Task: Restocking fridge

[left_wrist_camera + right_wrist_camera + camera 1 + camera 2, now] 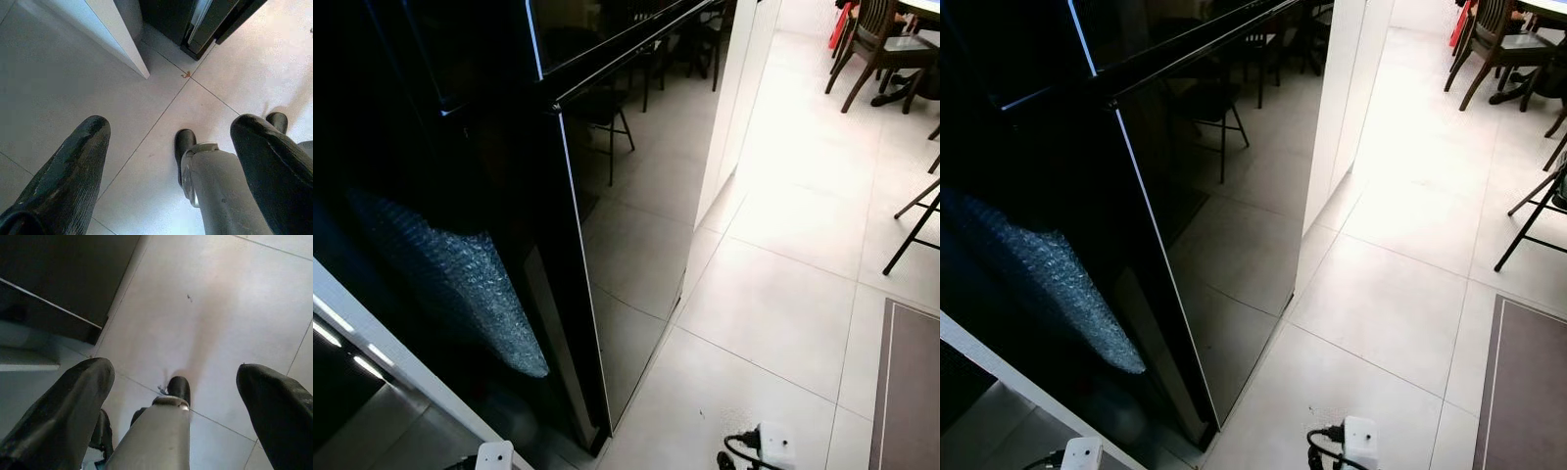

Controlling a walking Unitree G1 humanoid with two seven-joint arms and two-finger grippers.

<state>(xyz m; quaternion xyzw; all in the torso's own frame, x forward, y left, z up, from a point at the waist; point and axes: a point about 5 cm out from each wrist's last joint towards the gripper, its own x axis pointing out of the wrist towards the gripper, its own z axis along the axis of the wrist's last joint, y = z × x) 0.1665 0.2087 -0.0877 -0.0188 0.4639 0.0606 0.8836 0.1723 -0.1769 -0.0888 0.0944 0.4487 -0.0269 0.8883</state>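
A tall black glossy fridge point(626, 245) stands at my left, and its front doors mirror the floor tiles and chairs. A sheet of bubble wrap point(460, 284) lies against its dark side. Both arms hang low. My left gripper point(171, 127) is open and points down at the tiles, with the fridge's base point(205, 24) beyond it. My right gripper point(176, 369) is also open, empty, over the floor beside the dark fridge point(63, 274). My own grey leg and black foot point(185, 144) show between the fingers.
A white cabinet point(734, 88) stands just behind the fridge. A white ledge point(401, 367) runs across the lower left. Wooden chairs point(876, 44) and folding-chair legs point(915, 220) are at the right, a dark mat point(911, 392) at the lower right. Open tile floor lies ahead.
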